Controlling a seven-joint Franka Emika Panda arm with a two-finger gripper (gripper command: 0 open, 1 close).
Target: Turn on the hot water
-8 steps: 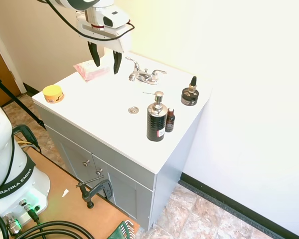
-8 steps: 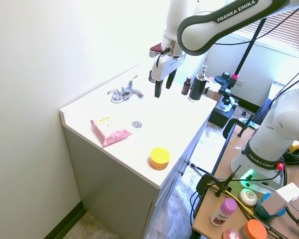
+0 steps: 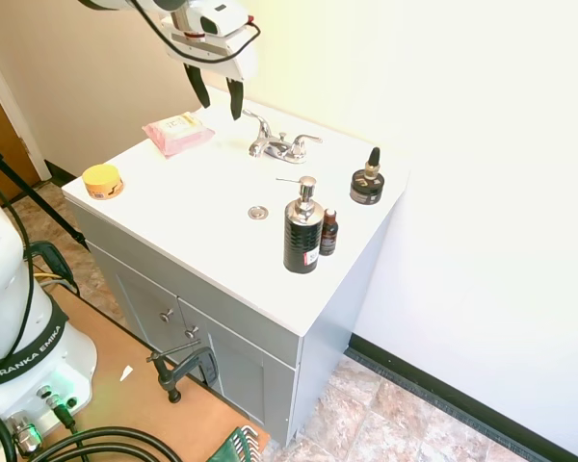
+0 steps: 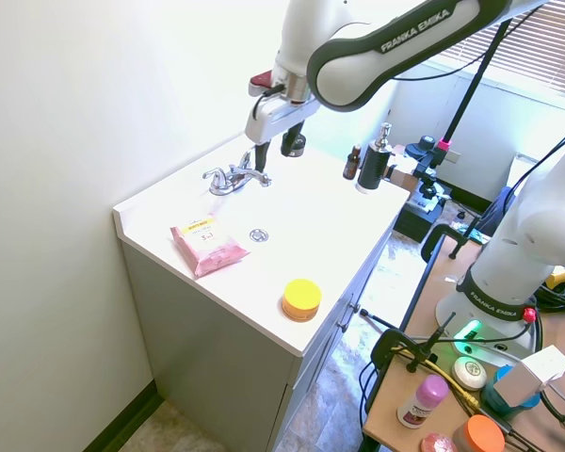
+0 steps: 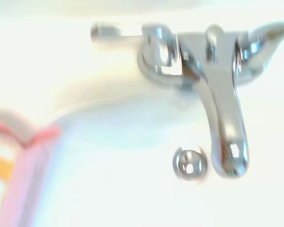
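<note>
A chrome faucet (image 3: 281, 146) with two lever handles stands at the back of the white sink counter (image 3: 212, 183). One handle (image 3: 255, 119) points toward the pink pack, the other (image 3: 308, 141) toward the black jar. My gripper (image 3: 221, 109) hangs open just above and beside the pink-pack-side handle, touching nothing. In the second exterior view the gripper (image 4: 266, 155) is right over the faucet (image 4: 234, 177). The wrist view shows the faucet's spout (image 5: 227, 132), both handles (image 5: 118, 32) and the drain (image 5: 190, 164), blurred.
A pink wipes pack (image 3: 176, 133) lies left of the faucet and a yellow tin (image 3: 102, 180) sits near the counter's corner. A black soap dispenser (image 3: 302, 231), a small brown bottle (image 3: 328, 233) and a black jar (image 3: 367, 183) stand on the right.
The gripper has moved back toward the wall and nearer the faucet's handle, uncovering the pink pack in the first exterior view. It stays open.
</note>
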